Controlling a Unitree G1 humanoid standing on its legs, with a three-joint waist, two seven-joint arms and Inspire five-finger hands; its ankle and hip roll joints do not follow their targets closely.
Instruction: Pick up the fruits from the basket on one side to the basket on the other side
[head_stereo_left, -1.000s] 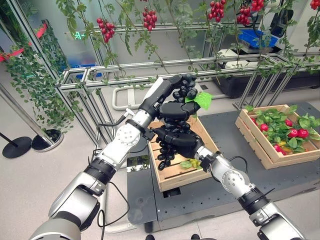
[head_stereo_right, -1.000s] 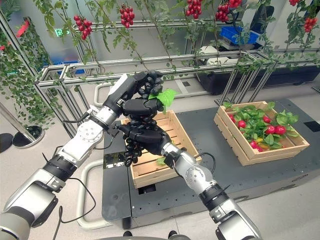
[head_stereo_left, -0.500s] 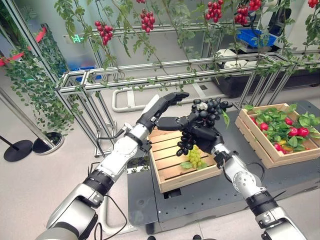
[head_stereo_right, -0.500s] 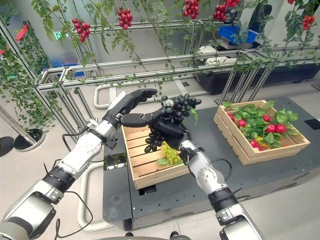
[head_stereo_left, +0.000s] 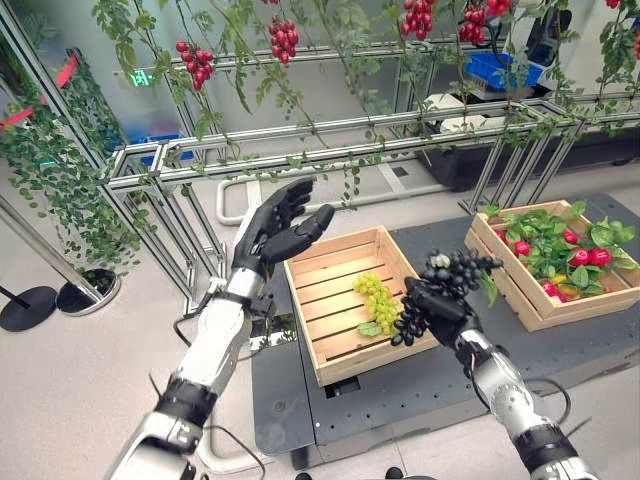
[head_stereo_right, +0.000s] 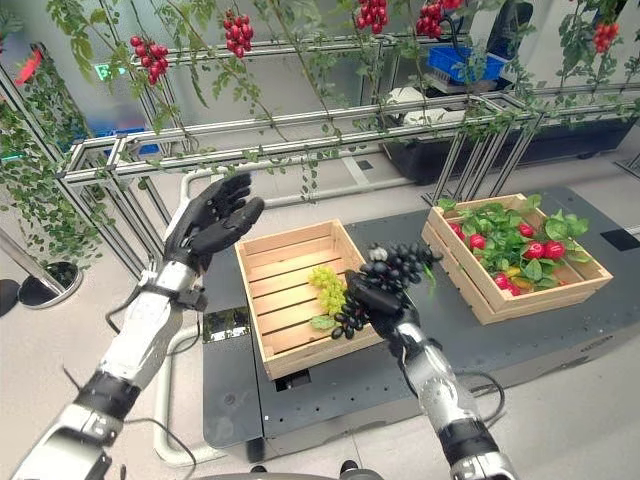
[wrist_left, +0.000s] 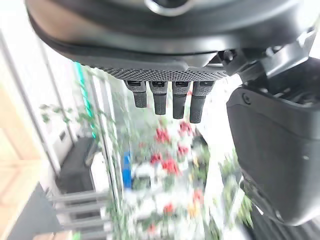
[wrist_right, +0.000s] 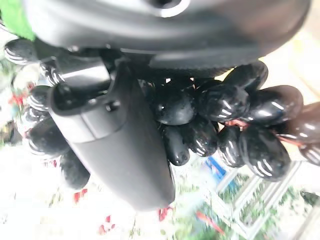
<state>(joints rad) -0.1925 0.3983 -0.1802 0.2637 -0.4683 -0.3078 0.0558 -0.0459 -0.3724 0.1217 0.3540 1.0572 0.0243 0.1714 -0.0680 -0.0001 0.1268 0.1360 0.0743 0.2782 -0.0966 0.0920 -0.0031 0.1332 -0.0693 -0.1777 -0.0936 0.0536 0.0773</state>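
A bunch of black grapes (head_stereo_left: 447, 283) with a green leaf hangs in my right hand (head_stereo_left: 436, 304), whose fingers and thumb (wrist_right: 112, 140) are curled round it. The hand holds it over the right rim of the left wooden basket (head_stereo_left: 340, 258), above the dark platform. A bunch of green grapes (head_stereo_left: 376, 297) lies inside that basket. The right wooden basket (head_stereo_left: 510, 283) holds red fruits (head_stereo_left: 588, 257) among green leaves. My left hand (head_stereo_left: 275, 225) is raised left of the left basket, fingers (wrist_left: 173, 102) straight and empty.
Both baskets stand on a dark platform (head_stereo_left: 420, 380). Behind them runs a metal frame (head_stereo_left: 330, 135) with hanging vines and red tomato clusters (head_stereo_left: 283, 37). A round stand base (head_stereo_left: 30, 306) sits on the floor at far left.
My right hand has carried the black grapes down and to the right, from above the left basket to its right rim. My left hand has drawn back to the left and stayed open.
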